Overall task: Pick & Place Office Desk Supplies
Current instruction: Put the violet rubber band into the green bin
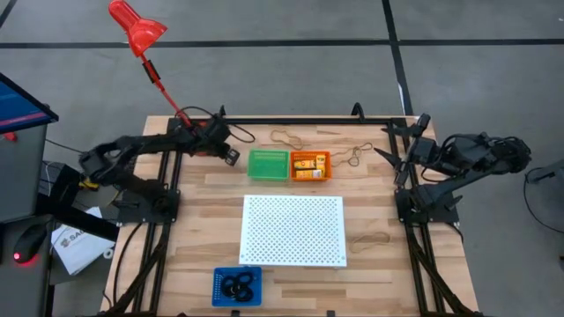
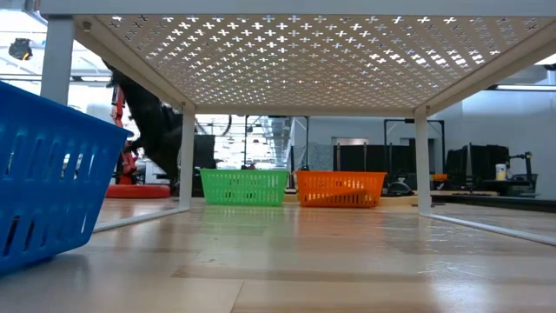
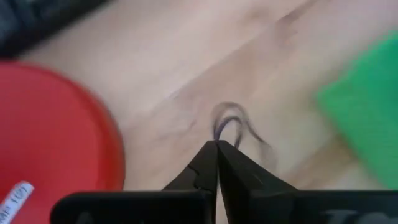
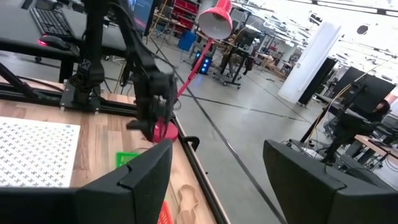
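Note:
My left gripper (image 3: 217, 145) is shut at the table's far left, between the red lamp's base (image 3: 50, 130) and the green tray (image 3: 367, 112). A thin rubber-band loop (image 3: 229, 124) sticks out past its fingertips, blurred, just over the wood. From above, this gripper (image 1: 231, 157) sits left of the green tray (image 1: 269, 165). The orange tray (image 1: 310, 165) holds yellow-orange blocks. The blue tray (image 1: 236, 286) holds black rings. Loose tan bands (image 1: 284, 137) (image 1: 352, 155) (image 1: 370, 238) lie on the table. My right gripper (image 4: 217, 149) waits open, raised at the far right (image 1: 390, 151). My left gripper pinches the thin loop between its two fingertips (image 3: 211, 152), by the loop's near end (image 3: 219, 135). The fingers slant down from the table's left side. The rest of the loop stands out beyond the tips; whether it still touches the wood I cannot tell.
The white perforated board (image 1: 293, 229) stands on legs over the table's middle. The red lamp (image 1: 137, 26) leans out beyond the far left corner, its base close behind my left gripper. Bare wood lies left and right of the board.

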`<state>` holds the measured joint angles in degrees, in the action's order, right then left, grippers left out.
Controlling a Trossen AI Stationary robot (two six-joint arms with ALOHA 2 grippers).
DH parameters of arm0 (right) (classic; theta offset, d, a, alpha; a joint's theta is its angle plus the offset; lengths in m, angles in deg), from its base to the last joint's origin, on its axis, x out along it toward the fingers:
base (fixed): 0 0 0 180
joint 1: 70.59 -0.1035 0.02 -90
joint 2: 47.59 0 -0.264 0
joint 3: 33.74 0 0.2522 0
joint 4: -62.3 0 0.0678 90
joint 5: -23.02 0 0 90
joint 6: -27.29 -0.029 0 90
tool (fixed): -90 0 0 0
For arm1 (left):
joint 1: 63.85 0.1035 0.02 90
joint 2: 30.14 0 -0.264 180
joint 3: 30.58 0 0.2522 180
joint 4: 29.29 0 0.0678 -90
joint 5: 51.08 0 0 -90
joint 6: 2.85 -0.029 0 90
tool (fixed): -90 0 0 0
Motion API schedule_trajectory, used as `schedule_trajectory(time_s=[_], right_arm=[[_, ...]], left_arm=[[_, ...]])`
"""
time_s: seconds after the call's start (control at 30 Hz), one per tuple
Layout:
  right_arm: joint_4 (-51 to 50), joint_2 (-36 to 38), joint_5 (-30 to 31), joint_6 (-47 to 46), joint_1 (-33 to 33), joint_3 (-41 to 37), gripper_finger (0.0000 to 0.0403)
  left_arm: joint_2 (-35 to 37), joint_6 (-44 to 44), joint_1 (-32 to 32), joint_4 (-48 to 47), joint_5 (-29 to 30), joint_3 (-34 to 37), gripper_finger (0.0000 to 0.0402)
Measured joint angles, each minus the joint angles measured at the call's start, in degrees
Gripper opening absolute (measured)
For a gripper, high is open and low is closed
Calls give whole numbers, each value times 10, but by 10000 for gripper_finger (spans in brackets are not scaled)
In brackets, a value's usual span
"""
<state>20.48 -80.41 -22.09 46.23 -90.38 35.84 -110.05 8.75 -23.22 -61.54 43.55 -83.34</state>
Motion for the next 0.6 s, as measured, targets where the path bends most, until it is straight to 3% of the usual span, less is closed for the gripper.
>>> schedule_trajectory(time_s=[0.2,0.3,0.43,0.6], right_arm=[[-26,29,5,-1,9,-2,249],[-6,52,5,-14,30,-44,249],[98,97,-7,-21,69,-145,249],[282,154,-44,47,132,-267,249]], left_arm=[[136,-12,-3,1,-38,-1,1],[182,-32,-15,19,-70,-1,1],[219,-50,-37,51,-86,-1,0],[225,-68,-49,70,-102,-1,0]])
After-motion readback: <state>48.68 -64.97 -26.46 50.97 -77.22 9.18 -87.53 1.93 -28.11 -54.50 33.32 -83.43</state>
